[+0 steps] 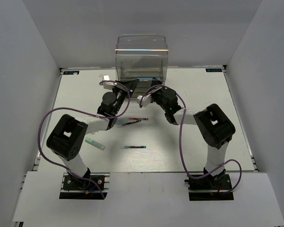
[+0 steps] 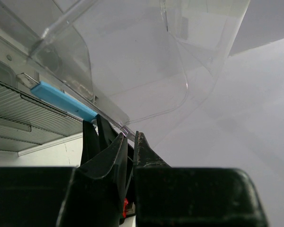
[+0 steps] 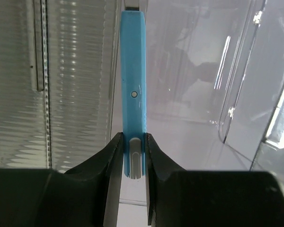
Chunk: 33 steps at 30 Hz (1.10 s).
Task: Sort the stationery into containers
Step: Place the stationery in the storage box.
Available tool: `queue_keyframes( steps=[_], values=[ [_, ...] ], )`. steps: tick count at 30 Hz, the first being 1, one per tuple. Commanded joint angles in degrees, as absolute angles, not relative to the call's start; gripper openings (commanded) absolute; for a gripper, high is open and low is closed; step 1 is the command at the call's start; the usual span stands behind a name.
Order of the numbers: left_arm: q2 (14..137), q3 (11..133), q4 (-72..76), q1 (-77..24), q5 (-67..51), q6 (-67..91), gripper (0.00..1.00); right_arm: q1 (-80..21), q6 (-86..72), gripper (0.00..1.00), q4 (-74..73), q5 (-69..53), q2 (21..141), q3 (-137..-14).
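Found light blue stick [image 3: 133, 85] clamped at its near end by right gripper [image 3: 132, 138], up at the front of the clear container [image 1: 142, 56] and pointing away from the wrist along a ribbed drawer face. Judged light, rigid and smooth-skinned, hence prone to slip or swivel under hard pads; not fragile on the evidence. Noted a grey slider [image 3: 136, 161] at the held end, so better taken across the flat sides of the body, nearer mid-length, than on that moving part. Recorded jaws narrowly parted, only to the stick's width, with both fingers [image 3: 111, 161] bearing on it. Found left gripper [image 2: 131, 138] clenched, tips together against the lip of a clear drawer [image 2: 132, 71]; unable to tell between a pinch on that thin edge and a mere touch. Saw same stick in left wrist view, lying along the drawer stack just beside those tips. Counted further stationery loose on table [image 1: 194, 142], well apart from the container: thin red and dark pens [image 1: 135, 121], another dark pen [image 1: 135, 147], pale green stick [image 1: 94, 143]. Judged all equally light and slim, apt to roll; best pinched mid-body, across the width.
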<state>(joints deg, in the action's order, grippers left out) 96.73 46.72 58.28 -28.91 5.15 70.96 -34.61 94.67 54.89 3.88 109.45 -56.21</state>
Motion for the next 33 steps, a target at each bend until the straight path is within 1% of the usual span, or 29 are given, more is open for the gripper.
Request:
queue_keyframes(
  steps=[1, 8, 17, 18, 19, 23, 28, 33],
  values=[
    [92.5, 46.8, 62.6, -28.9, 5.7, 70.0, 0.0, -33.9, 99.2, 0.0, 52.6, 3.5, 109.1, -59.2],
    [92.5, 46.8, 63.1, -28.9, 5.7, 70.0, 0.0, -33.2, 105.0, 0.0, 47.4, 1.8, 109.0, -60.4],
    [92.5, 46.8, 63.1, -28.9, 5.7, 70.0, 0.0, -32.6, 105.9, 0.0, 48.6, 1.6, 109.7, -62.0],
    [93.1, 46.8, 63.1, -28.9, 5.7, 70.0, 0.0, -32.5, 105.4, 0.03, 48.9, 1.5, 109.6, -62.1],
    [93.1, 46.8, 63.1, -28.9, 5.7, 70.0, 0.0, -32.9, 104.2, 0.12, 49.2, 1.5, 109.8, -62.1],
    [93.1, 46.8, 63.1, -28.9, 5.7, 70.0, 0.0, -32.6, 102.7, 0.29, 49.2, 0.6, 108.5, -61.4],
    [93.6, 47.4, 63.1, -28.9, 5.7, 70.0, 0.0, -32.5, 101.5, 0.4, 51.1, -2.1, 107.4, -59.4],
    [93.6, 47.4, 63.1, -28.9, 5.7, 70.0, 0.0, -32.4, 99.2, 0.44, 52.2, -2.6, 106.1, -59.0]
  ],
)
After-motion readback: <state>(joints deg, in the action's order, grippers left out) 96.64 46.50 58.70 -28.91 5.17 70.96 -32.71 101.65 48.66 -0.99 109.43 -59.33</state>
